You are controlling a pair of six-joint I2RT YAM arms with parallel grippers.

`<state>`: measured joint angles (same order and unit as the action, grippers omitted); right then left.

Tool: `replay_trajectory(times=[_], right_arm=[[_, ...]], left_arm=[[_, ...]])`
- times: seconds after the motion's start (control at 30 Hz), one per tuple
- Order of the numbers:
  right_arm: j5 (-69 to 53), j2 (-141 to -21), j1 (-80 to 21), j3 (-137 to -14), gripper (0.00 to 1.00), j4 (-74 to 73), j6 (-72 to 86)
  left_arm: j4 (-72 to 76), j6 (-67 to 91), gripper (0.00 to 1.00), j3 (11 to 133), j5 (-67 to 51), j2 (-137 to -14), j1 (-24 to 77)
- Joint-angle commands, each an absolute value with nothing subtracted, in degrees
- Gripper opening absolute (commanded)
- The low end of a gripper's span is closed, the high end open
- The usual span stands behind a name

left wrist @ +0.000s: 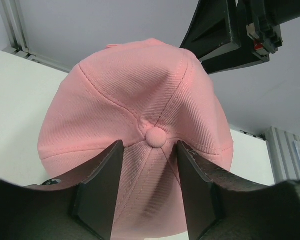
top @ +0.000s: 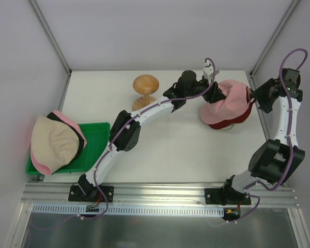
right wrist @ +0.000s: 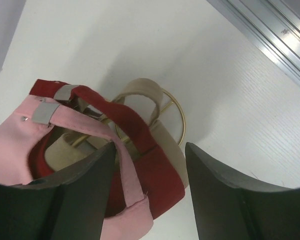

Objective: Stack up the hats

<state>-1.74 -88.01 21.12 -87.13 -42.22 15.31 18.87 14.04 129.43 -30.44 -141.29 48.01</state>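
Observation:
A pink baseball cap [top: 231,98] sits on top of a red baseball cap [top: 227,124] at the back right of the table. My left gripper [top: 215,94] is open at the pink cap's crown. In the left wrist view its fingers [left wrist: 102,185] straddle the fabric just below the top button of the pink cap [left wrist: 135,85]. My right gripper [top: 252,97] is open at the caps' rear. In the right wrist view the pink cap's back strap [right wrist: 125,165] lies against its left finger, and the red cap's strap [right wrist: 160,180] lies between the jaws. Beige, black and pink bucket hats [top: 52,142] lie stacked at the left.
The bucket hats rest on a green tray [top: 95,139] at the left edge. A wooden mushroom-shaped stand [top: 145,89] stands at the back centre. A gold wire stand with a beige cap on it shows under the other two caps. Frame posts and walls close the back and sides.

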Motion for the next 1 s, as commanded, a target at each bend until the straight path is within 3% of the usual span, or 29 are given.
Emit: replay_trajectory(times=[0.0,0.57,0.97], right_arm=[[-0.4,-89.4,22.3,-86.0,0.61,-41.7,14.7],[0.7,-93.1,24.1,-84.3,0.62,-41.0,14.3],[-2.5,-92.9,24.9,-81.6,0.62,-39.7,14.6]], left_arm=[[19.0,12.9,0.50,128.0,-30.4,-136.8,48.6],[26.3,15.9,0.60,117.0,-26.5,-129.4,46.5],[28.7,16.9,0.62,110.7,-26.5,-124.9,45.0]])
